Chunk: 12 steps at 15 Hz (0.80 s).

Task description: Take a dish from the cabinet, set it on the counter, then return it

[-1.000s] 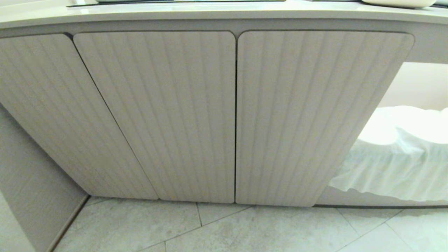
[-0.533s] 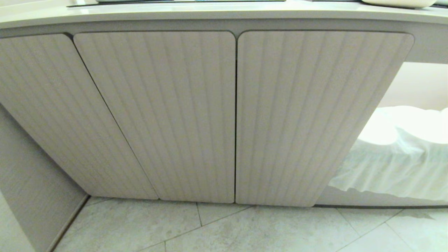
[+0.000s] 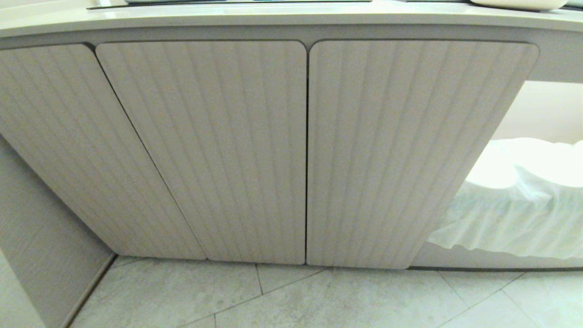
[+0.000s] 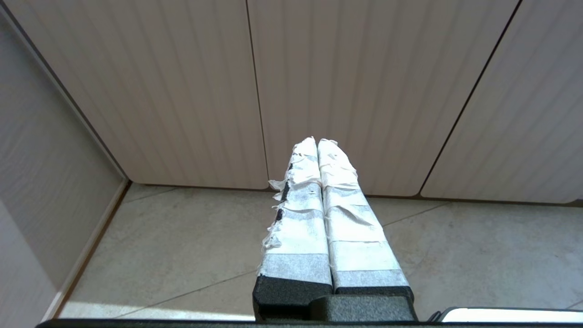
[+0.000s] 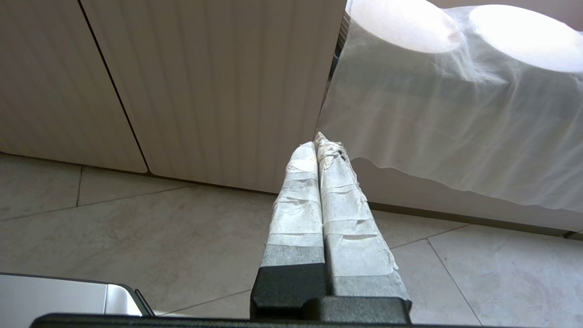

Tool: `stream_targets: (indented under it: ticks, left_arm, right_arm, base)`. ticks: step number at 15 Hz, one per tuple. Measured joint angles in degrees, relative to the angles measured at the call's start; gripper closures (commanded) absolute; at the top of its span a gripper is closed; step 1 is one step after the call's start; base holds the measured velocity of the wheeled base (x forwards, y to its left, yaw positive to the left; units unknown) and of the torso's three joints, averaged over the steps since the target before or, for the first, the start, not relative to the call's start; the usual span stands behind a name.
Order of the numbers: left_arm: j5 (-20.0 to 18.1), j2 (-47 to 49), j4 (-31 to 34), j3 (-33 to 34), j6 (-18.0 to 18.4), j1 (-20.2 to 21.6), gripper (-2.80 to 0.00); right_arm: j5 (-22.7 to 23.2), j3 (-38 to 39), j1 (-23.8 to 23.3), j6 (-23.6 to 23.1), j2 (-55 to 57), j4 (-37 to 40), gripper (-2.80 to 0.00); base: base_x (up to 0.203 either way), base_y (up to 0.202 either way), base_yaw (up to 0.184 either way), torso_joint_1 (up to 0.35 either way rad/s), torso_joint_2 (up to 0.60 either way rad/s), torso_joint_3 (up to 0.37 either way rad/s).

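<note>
The beige cabinet (image 3: 205,146) fills the head view, its ribbed doors all closed. Above the doors runs the cream counter (image 3: 273,18). The dish is hidden. Neither arm shows in the head view. My left gripper (image 4: 317,141) hangs low over the floor tiles, pointing at the closed doors, its tape-wrapped fingers pressed together and empty. My right gripper (image 5: 318,140) is likewise shut and empty, aimed at the edge of the rightmost door (image 5: 218,86) beside a white cloth.
A white gauzy cloth (image 3: 514,209) drapes over rounded shapes in an open bay right of the doors. A side panel (image 3: 41,237) closes the left. Pale floor tiles (image 3: 296,296) lie before the cabinet. A pale object's edge (image 3: 514,3) sits on the counter at top right.
</note>
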Motion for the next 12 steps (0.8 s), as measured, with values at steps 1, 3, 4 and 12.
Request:
stream_targets:
  ticks: [1, 3, 4, 12]
  left_arm:
    - [0.0, 0.0, 0.0, 0.0, 0.0, 0.0, 0.00]
    - [0.0, 0.0, 0.0, 0.0, 0.0, 0.0, 0.00]
    - [0.0, 0.0, 0.0, 0.0, 0.0, 0.0, 0.00]
    - [0.0, 0.0, 0.0, 0.0, 0.0, 0.0, 0.00]
  right_arm:
    - [0.0, 0.0, 0.0, 0.0, 0.0, 0.0, 0.00]
    - [-0.1, 0.0, 0.0, 0.6, 0.0, 0.0, 0.00]
    - [-0.2, 0.0, 0.0, 0.8, 0.0, 0.0, 0.00]
    - [-0.5, 0.0, 0.0, 6.7, 0.0, -0.1, 0.00]
  base:
    - [0.000, 0.000, 0.000, 0.000, 0.00, 0.000]
    - [0.000, 0.000, 0.000, 0.000, 0.00, 0.000]
    - [0.000, 0.000, 0.000, 0.000, 0.00, 0.000]
    - [0.000, 0.000, 0.000, 0.000, 0.00, 0.000]
